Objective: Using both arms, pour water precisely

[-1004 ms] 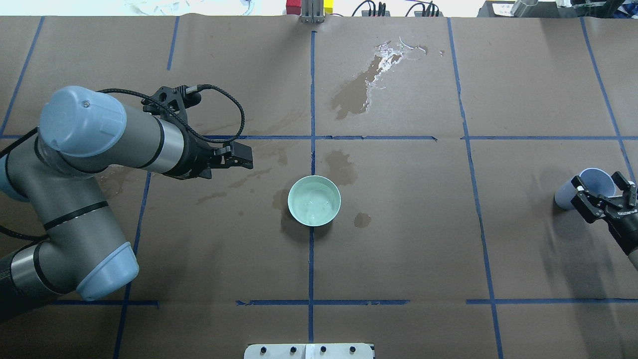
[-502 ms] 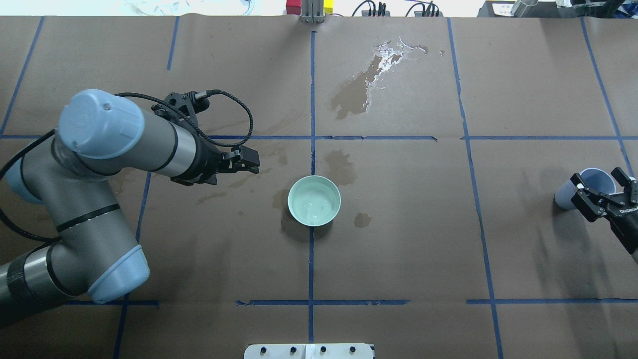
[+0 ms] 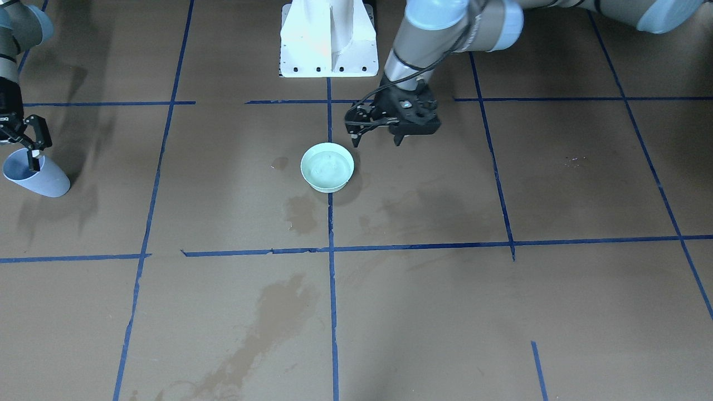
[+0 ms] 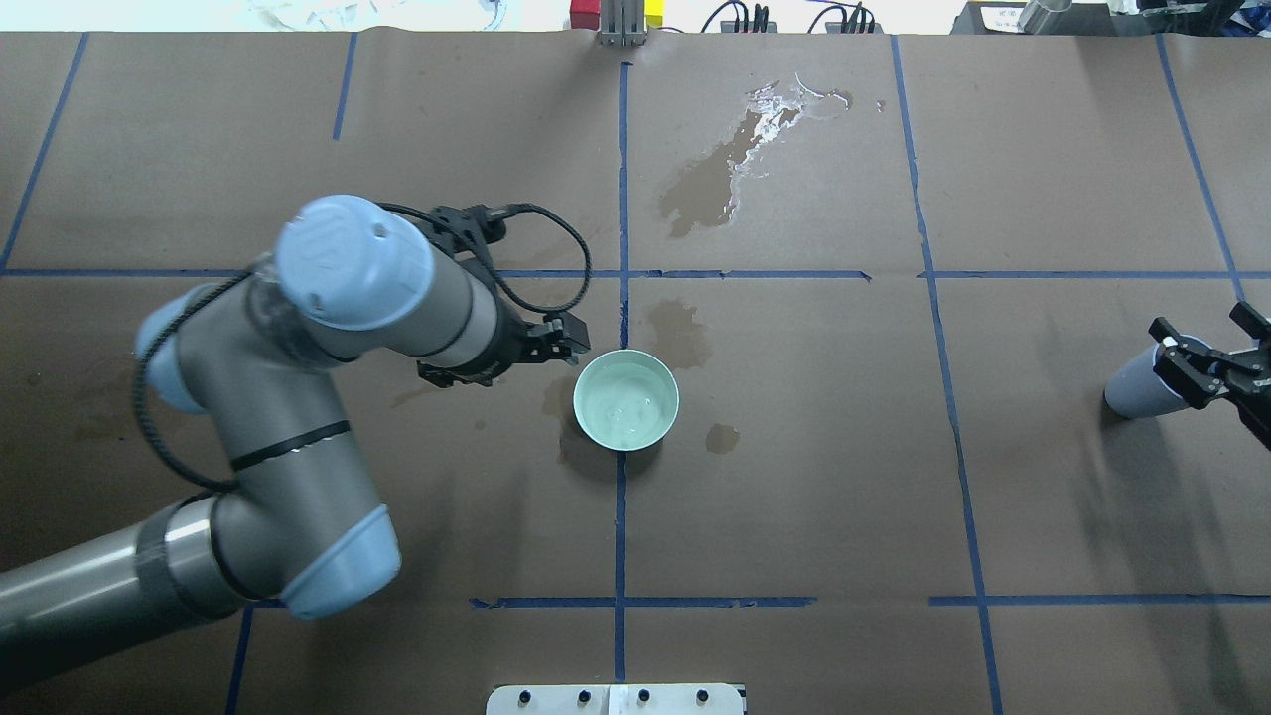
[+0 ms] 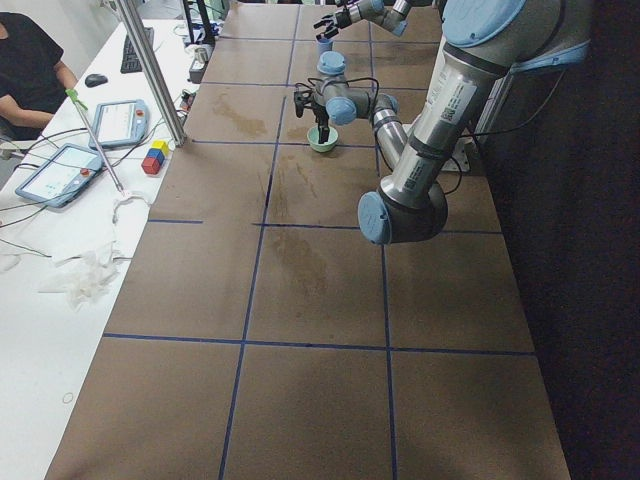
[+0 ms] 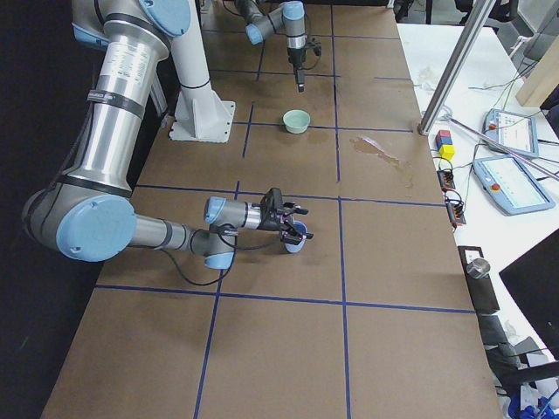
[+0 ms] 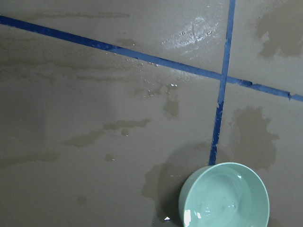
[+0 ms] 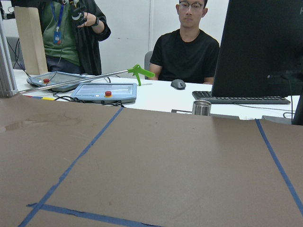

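A pale green bowl (image 4: pixel 626 399) stands at the table's middle; it also shows in the front view (image 3: pixel 327 167) and the left wrist view (image 7: pixel 225 196). The water (image 7: pixel 222 206) lies in it as a faint sheen with ripples. My left gripper (image 4: pixel 564 343) hangs open and empty just beside the bowl's left rim; in the front view (image 3: pixel 377 138) its fingers stand apart. My right gripper (image 4: pixel 1206 348) is open over the rim of a light blue cup (image 4: pixel 1137 392) at the table's right edge. In the front view one fingertip (image 3: pixel 34 160) shows in front of the cup's mouth.
Brown paper with a blue tape grid covers the table. Wet stains (image 4: pixel 715 179) lie far behind the bowl and around it (image 4: pixel 680 333). The white pedestal (image 3: pixel 328 39) stands at the near edge. Tablets and operators (image 8: pixel 189 52) are beyond the far edge.
My left arm has swung right, bringing its gripper from well left of the bowl to just beside its left rim. My right gripper has shifted slightly forward and up over the cup.
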Controlling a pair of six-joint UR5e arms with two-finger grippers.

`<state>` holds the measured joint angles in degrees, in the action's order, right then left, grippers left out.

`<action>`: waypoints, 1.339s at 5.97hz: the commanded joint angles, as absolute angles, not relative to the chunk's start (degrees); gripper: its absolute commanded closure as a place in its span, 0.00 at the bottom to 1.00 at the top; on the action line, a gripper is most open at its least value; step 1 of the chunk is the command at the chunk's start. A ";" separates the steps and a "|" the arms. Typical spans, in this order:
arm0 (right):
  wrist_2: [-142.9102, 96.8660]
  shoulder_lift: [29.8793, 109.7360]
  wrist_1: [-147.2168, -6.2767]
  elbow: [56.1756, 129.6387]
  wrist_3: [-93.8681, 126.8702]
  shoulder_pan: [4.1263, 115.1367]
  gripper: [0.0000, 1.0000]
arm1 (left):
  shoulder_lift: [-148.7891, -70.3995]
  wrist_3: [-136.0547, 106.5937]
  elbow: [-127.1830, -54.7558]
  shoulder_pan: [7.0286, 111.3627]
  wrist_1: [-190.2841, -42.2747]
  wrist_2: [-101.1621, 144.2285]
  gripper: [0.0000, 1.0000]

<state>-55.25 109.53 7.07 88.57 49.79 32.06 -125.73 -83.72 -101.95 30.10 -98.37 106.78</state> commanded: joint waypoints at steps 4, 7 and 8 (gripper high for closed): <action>-114.85 104.68 -8.57 90.53 43.00 70.77 0.03 | -131.30 -85.08 -90.18 26.28 -98.44 105.91 0.12; -131.54 103.54 -28.49 94.55 23.69 83.56 0.01 | -131.57 -85.08 -89.39 25.66 -98.70 105.91 0.58; -131.83 103.19 -29.52 95.18 21.29 84.80 0.01 | -131.66 -85.08 -89.38 25.58 -98.79 105.91 0.74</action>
